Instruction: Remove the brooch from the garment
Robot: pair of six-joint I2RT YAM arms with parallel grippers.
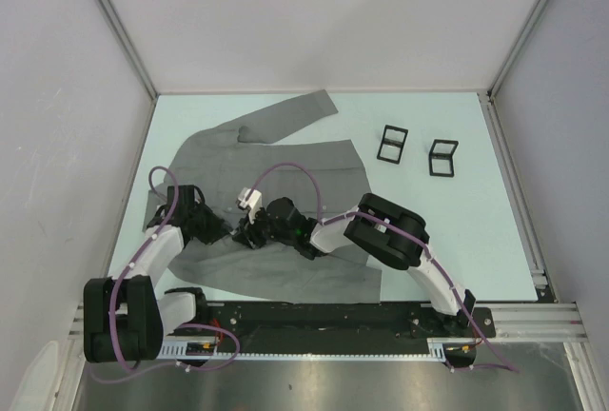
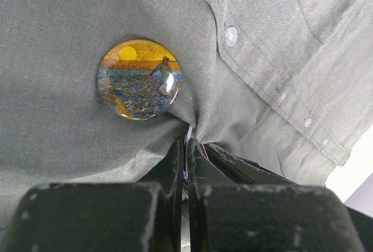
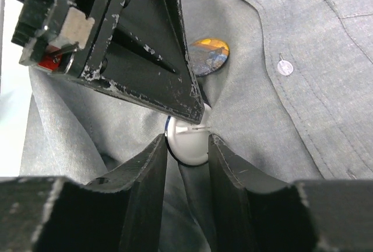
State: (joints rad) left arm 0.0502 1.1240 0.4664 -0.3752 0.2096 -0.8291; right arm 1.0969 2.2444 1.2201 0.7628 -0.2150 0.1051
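The grey garment (image 1: 285, 159) lies spread on the table. A round brooch (image 2: 140, 79) with an orange sunset picture is pinned to it, and it also shows in the right wrist view (image 3: 208, 55). A second round brooch (image 3: 187, 141), with its white back and pin facing me, stands out from a fold of cloth. My left gripper (image 2: 186, 141) is shut on its thin blue-white edge. My right gripper (image 3: 187, 138) has a finger against each side of the disc. Both grippers (image 1: 228, 232) (image 1: 249, 236) meet at the garment's lower left.
Two small black stands (image 1: 391, 143) (image 1: 442, 157) sit on the table to the right of the garment. A row of pale buttons (image 2: 231, 35) runs beside the picture brooch. White walls enclose the table on three sides.
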